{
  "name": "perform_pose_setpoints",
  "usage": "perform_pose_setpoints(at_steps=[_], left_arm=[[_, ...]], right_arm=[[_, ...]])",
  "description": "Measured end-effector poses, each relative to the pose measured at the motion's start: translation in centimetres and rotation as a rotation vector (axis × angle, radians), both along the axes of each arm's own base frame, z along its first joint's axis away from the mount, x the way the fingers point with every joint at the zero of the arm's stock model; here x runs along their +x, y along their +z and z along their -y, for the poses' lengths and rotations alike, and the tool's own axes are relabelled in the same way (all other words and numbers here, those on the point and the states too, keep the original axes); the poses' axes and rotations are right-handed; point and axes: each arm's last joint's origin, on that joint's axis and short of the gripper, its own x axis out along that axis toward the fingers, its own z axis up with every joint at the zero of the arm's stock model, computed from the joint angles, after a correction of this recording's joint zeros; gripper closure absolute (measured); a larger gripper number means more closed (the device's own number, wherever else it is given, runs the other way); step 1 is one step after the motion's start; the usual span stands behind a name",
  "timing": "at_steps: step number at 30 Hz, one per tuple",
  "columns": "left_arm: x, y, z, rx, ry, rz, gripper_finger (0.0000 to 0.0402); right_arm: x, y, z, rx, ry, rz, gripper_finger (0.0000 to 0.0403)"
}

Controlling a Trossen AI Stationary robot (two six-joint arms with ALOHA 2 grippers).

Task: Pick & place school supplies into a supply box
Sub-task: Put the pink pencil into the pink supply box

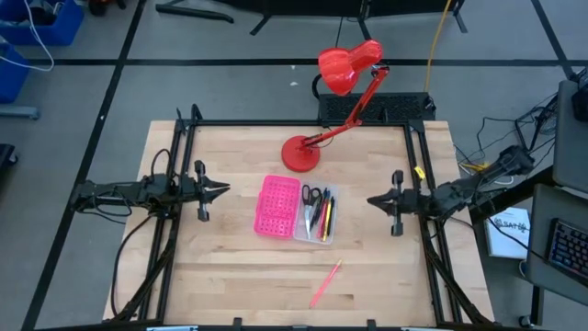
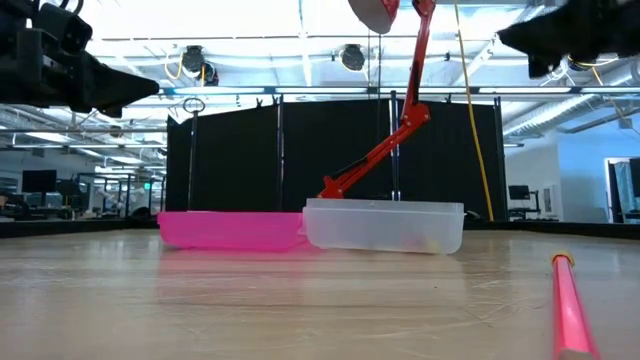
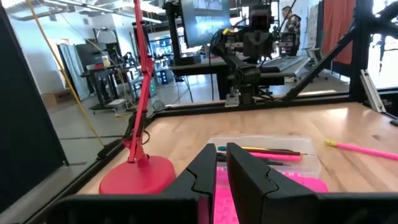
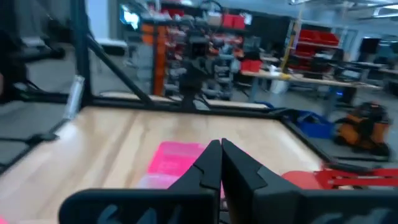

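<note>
A: Hovering at the table's right side, the right gripper (image 1: 372, 199) has its fingers pressed tight together with nothing between them, tips aimed toward the supply box (image 1: 295, 209).

B: Across the table, the left gripper (image 1: 226, 191) hangs at the left side, fingers a narrow slit apart and empty, pointing toward the same box.

A: That box lies open between them at mid-table, pink gridded half (image 1: 277, 205) toward the left arm, clear half (image 1: 319, 214) toward the right.

B: Inside the clear half lie the black-handled scissors (image 1: 310, 199) beside pens and pencils (image 1: 323, 218).

A: One pink pencil (image 1: 325, 282) lies alone on the wooden table (image 1: 220, 267), well apart from the box, toward the front edge.

B: Behind the box stands the red desk lamp (image 1: 335, 101).
</note>
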Motion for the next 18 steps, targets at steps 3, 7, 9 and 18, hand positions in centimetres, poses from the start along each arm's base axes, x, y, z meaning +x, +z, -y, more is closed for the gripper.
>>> perform_pose_setpoints(at_steps=[3, 7, 9, 18], left_arm=[[0.0, 0.0, 0.0, 0.000, 0.000, 0.000, 0.0355], [0.0, 0.0, 0.1, -0.021, -0.029, 0.002, 0.0355], [0.0, 0.0, 0.0, -0.046, -0.004, 0.002, 0.0355], [0.8, -0.8, -0.2, -0.122, 0.102, -0.110, 0.0358]], right_arm=[[-0.6, -1.6, 0.2, 0.015, 0.054, 0.005, 0.0403], [-1.4, -2.1, 0.3, -0.010, 0.152, 0.050, 0.0403], [-1.8, -1.6, 0.5, -0.008, 0.161, 0.103, 0.0403], [-2.0, -3.4, 0.5, -0.190, 0.178, 0.113, 0.0403]])
